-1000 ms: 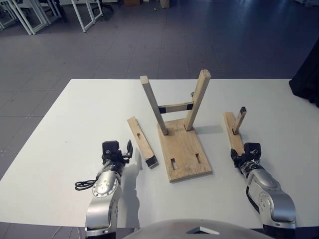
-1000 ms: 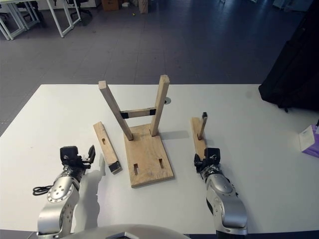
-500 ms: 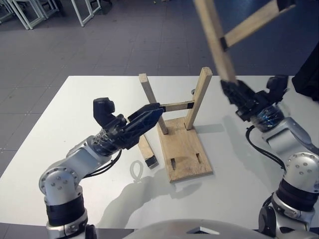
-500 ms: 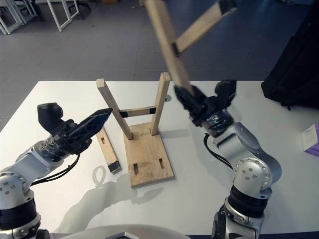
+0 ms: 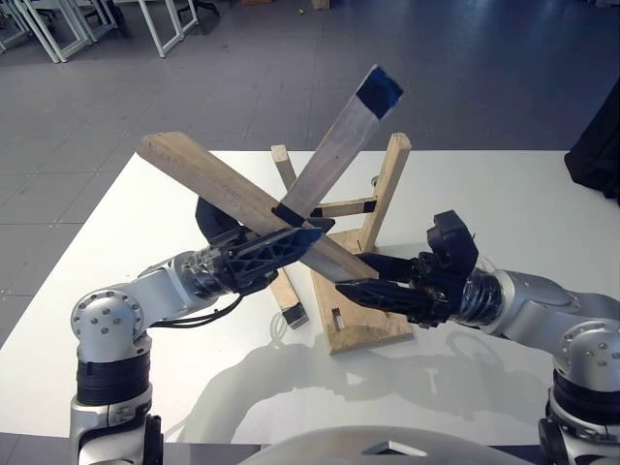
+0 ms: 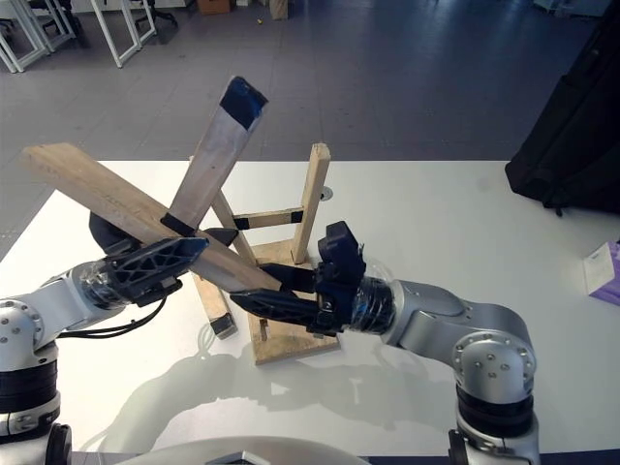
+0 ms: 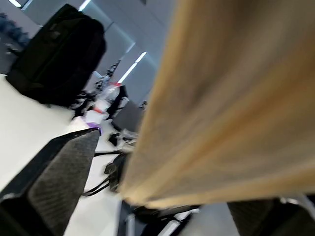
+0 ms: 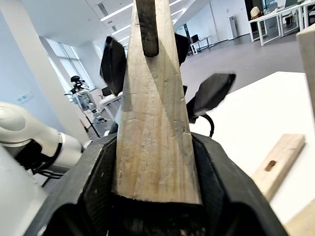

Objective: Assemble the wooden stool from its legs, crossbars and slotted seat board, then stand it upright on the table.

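here we are mid-air: a leg with a crossbar jutting off its middle hangs tilted above the bench, over the seat board. the right gripper has its fingers clamped on the leg's lower end, and the right wrist view shows wood wedged tight between both pads. the left gripper lies along the leg just below the crossbar joint, right against the wood. whether it is actually clamping, i cannot tell.

down on the seat board a pair of legs already stands in its far slots, joined by its own crossbar. one loose leg lies flat on the bench beside the board.

how will this piece handle? my read: stiff, light, dry timber that won't flex, and its flat faces give the pads decent friction. it is lopsided, though. the crossbar sticks out to one side, so the piece will want to twist in a grip at the end. the joint, wrapped in black, looks like the weak spot, so i would not lift or lever by the crossbar. best hold is on the leg's flat faces: one grip near the joint to kill the twist, one near the foot to steer it into a free slot.
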Tool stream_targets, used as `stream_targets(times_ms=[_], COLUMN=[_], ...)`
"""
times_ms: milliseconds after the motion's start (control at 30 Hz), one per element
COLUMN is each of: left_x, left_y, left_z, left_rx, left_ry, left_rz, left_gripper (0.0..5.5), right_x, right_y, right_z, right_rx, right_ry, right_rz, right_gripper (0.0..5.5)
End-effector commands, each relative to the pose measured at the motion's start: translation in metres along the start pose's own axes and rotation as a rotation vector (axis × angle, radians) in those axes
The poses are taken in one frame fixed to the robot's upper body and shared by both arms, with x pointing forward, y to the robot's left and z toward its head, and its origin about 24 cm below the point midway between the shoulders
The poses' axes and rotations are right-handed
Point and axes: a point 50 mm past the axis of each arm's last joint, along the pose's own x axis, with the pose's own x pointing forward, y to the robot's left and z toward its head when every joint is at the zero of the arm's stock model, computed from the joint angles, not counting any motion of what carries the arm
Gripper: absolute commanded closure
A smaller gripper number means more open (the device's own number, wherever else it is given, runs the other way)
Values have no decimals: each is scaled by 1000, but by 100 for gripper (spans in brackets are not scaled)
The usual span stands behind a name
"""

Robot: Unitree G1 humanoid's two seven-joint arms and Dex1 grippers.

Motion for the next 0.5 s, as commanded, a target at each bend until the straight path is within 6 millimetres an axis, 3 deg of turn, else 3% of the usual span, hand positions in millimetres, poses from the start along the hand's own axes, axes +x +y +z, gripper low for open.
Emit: stream_targets(times_ms=[33,267,367,500], left_x=[-5,-4,-8,-23], left_y=[-14,-11,-5,9], left_z=[4,-2,-1,7], left_rx=[-19,0,58,222], left_ry=[19,97,76,-5], left_rz=[-90,-50,31,248], left_gripper=[224,295,311,346], right_x=[-3,-7,-13,-38], right_y=[-6,-12,-10,-18], right_z=[-4,-7,0,9], right_rx=[60,188,184,138], right_ry=[7,0,-17,2], right_rz=[-38,-48,-37,-144], right_gripper=[346,346,276,199])
